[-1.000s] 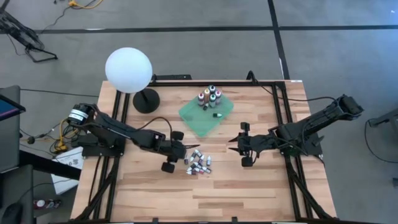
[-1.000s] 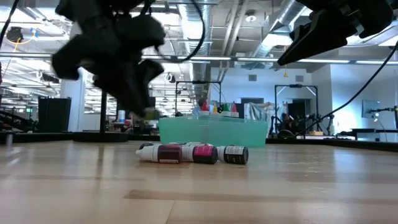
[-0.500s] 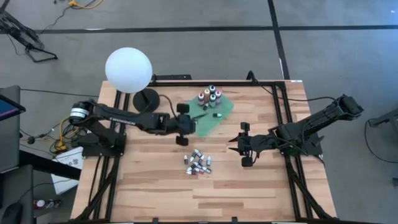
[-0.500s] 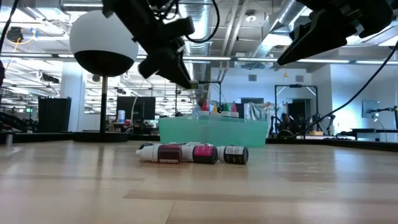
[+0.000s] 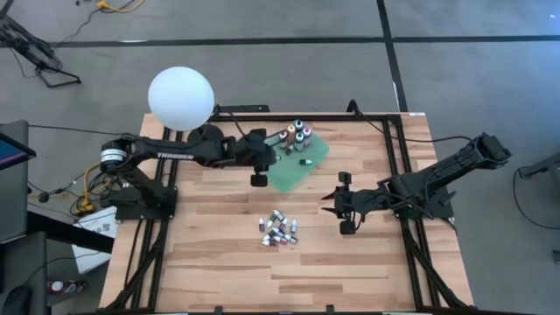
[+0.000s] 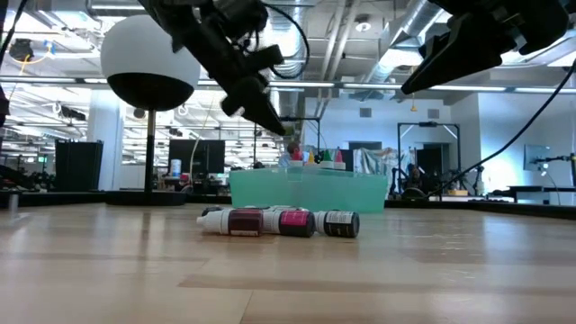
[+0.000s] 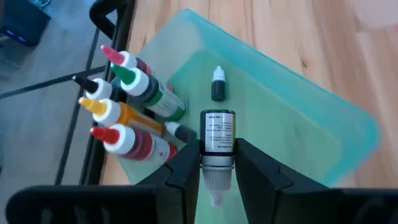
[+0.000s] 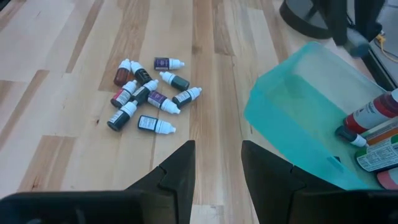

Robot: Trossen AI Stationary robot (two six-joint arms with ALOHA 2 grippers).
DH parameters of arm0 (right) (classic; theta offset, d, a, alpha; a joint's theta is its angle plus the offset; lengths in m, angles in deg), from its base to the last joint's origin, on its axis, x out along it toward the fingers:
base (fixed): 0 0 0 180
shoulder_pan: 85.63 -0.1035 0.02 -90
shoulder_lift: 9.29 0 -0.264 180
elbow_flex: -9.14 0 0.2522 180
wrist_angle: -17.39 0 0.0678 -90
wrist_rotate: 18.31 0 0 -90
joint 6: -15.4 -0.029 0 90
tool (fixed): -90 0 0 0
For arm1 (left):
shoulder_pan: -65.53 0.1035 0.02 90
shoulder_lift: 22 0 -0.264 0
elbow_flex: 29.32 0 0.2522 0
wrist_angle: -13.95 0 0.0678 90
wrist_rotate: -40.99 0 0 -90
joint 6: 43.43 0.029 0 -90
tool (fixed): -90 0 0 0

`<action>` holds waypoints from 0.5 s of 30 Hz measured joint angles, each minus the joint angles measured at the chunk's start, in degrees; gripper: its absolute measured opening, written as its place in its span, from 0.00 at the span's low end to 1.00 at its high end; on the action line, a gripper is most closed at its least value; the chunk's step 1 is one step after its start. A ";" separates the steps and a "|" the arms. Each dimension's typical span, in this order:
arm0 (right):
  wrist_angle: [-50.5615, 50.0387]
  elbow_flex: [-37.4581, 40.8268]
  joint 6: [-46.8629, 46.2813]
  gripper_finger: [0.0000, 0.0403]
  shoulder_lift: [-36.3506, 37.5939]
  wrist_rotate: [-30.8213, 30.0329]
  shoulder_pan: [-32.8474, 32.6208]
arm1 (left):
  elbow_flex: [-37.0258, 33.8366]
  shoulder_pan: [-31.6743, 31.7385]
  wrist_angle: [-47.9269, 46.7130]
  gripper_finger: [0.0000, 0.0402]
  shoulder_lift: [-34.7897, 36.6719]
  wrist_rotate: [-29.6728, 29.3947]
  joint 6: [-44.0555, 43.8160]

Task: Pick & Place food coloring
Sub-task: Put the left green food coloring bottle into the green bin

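My left gripper (image 5: 269,160) (image 7: 217,171) hangs over the left part of the green square tray (image 5: 297,171), shut on one small food coloring bottle (image 7: 217,134) with a dark body and a white label. Several tall bottles (image 5: 295,136) (image 7: 127,115) stand upright at the tray's far corner. Two tiny bottles lie on the tray floor. A pile of several small bottles (image 5: 278,230) (image 8: 148,99) lies on their sides on the table. My right gripper (image 5: 326,204) (image 8: 217,163) stands open to the right of the pile, above the table. My left gripper pinches the small bottle between its two fingers, by the sides of its cap end (image 7: 217,163). The bottle lies along the fingers, white cap back toward the wrist and bottom pointing forward. The fingers slant downward from the table's left. The bottle is lifted clear above the tray.
A white globe lamp (image 5: 181,98) on a black base (image 5: 206,140) stands at the far left, close beside my left arm. Black frame rails (image 5: 398,188) run along the table's left, right and far sides. Bare wood lies near the front edge.
My left gripper has risen from beside the pile and swung toward the table's far edge, carrying the small bottle clear of the table to above the green tray. Its wrist has also turned on the way. The pile has stayed in place.
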 joint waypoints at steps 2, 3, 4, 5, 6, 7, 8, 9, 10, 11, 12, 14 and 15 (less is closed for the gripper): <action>0.19 0.00 0.02 0.31 0.00 0.00 0.01 | -0.10 0.47 0.25 0.22 -1.46 0.81 -0.14; 0.40 0.00 -0.01 0.31 0.00 0.00 0.01 | -0.09 0.49 1.99 0.22 -2.63 0.85 -0.03; 0.41 -0.02 -0.01 0.31 0.00 0.00 -0.01 | -0.01 0.45 3.46 0.22 -3.71 0.89 0.23; 0.42 -0.02 -0.01 0.30 0.00 0.00 -0.01 | -0.01 0.42 3.44 0.22 -4.51 0.89 0.40; 0.54 -0.04 0.00 0.30 0.00 0.00 -0.01 | -0.09 0.42 3.59 0.22 -5.15 0.88 0.48; 0.54 -0.04 -0.01 0.30 0.00 0.00 -0.01 | -0.12 0.42 4.18 0.22 -5.52 0.91 0.51; 0.40 -0.04 0.01 0.31 0.00 0.02 -0.01 | -0.10 0.49 4.58 0.22 -5.96 0.83 0.55; 0.46 -0.04 0.00 0.31 0.00 0.07 -0.01 | -0.05 0.63 5.23 0.22 -6.32 0.70 0.57; 0.40 -0.04 0.00 0.30 0.00 0.11 -0.01 | -0.04 0.83 5.21 0.22 -6.51 0.51 0.54; 0.17 -0.04 0.00 0.30 0.00 0.10 -0.01 | -0.07 1.06 4.47 0.22 -6.53 0.46 0.42; 0.15 -0.04 -0.01 0.30 0.00 0.10 0.00 | -0.07 1.22 4.43 0.22 -6.71 0.46 0.18; 0.11 -0.04 0.01 0.31 0.00 0.11 0.27 | -0.05 1.50 3.96 0.23 -6.94 0.44 -0.31; -0.03 -0.04 -0.01 0.31 0.00 0.11 0.41 | -0.05 1.63 3.13 0.24 -6.94 0.45 -0.53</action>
